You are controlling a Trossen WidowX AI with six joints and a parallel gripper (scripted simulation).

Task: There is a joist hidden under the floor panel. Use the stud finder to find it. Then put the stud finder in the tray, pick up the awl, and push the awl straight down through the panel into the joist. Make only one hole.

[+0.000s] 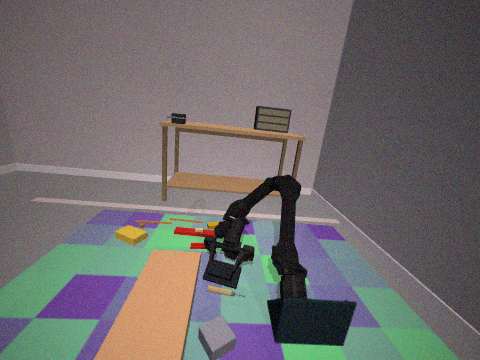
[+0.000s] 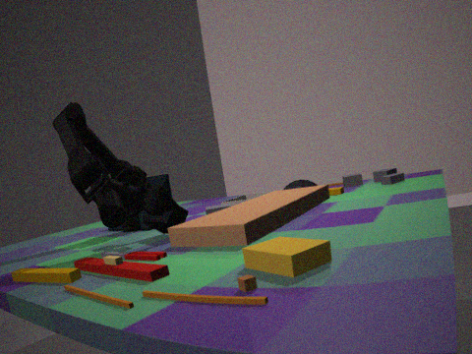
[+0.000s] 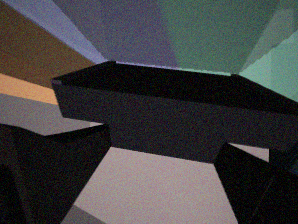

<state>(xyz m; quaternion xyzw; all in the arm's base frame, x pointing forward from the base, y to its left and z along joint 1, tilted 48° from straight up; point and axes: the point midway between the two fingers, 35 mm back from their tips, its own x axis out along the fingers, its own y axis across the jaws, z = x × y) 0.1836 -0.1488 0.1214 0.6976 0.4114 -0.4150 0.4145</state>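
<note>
My gripper (image 1: 225, 266) (image 3: 162, 134) is shut on a wide black thing, by its look the stud finder (image 1: 220, 280) (image 3: 175, 117), whose broad head spans the wrist view beyond the fingers. It is tilted and held beside the floor panel. The floor panel (image 1: 147, 308) (image 2: 247, 213) (image 3: 22, 42) is a long orange-tan board. The awl (image 1: 220, 290), with a pale wooden handle and thin shaft, lies on the mat just in front of the held thing. A dark box shape (image 1: 312, 322) at the arm's base may be the tray; I cannot tell. The joist is hidden.
A yellow block (image 1: 131, 234) (image 2: 287, 257) lies past the panel's far end. Red bars (image 1: 192, 232) (image 2: 123, 269), orange sticks (image 2: 206, 298) and a small brown cube (image 2: 247, 283) lie nearby. A grey block (image 1: 217, 337) sits beside the panel. A wooden table (image 1: 225, 129) stands behind.
</note>
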